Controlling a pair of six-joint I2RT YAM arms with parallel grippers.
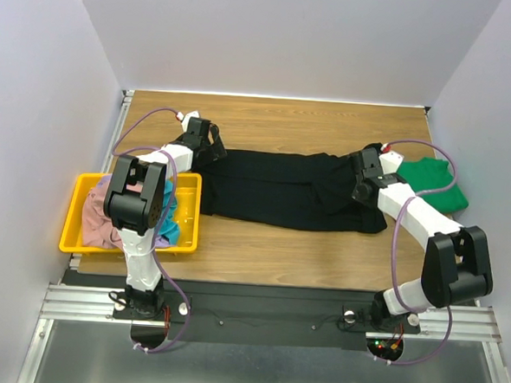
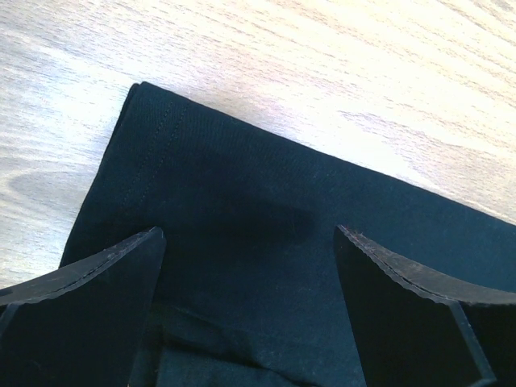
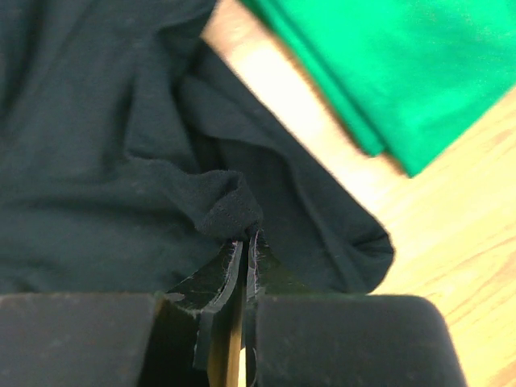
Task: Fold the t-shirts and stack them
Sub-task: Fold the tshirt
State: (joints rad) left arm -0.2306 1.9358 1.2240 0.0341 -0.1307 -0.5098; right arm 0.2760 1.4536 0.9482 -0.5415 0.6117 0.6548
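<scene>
Black t-shirt (image 1: 282, 189): spread on the wooden table (image 1: 321, 248), mid-table. Long axis runs 9 to 3 o'clock in the overhead view.
Left gripper (image 2: 250, 242): fingers spread wide, holding nothing. Poised over the shirt's 9 o'clock end; the stitched corner lies at 11 o'clock from the fingers in the wrist view.
Right gripper (image 3: 244, 242): fingers pressed together, pinching a bunched fold of black cloth at the shirt's 3 o'clock end.
Key relation: one arm at each end of the long axis. Cloth lies directly under the left fingers, so a straight descent and closure should probably secure that end.
Green t-shirt (image 1: 431, 183): folded, at 3 o'clock from the right gripper, with bare table between it and the black cloth.
Yellow bin (image 1: 69, 232): at the table's 9 o'clock edge, holding pink cloth (image 1: 97, 221) and teal cloth (image 1: 173, 228).
Markings: no logo, label or writing legible.
</scene>
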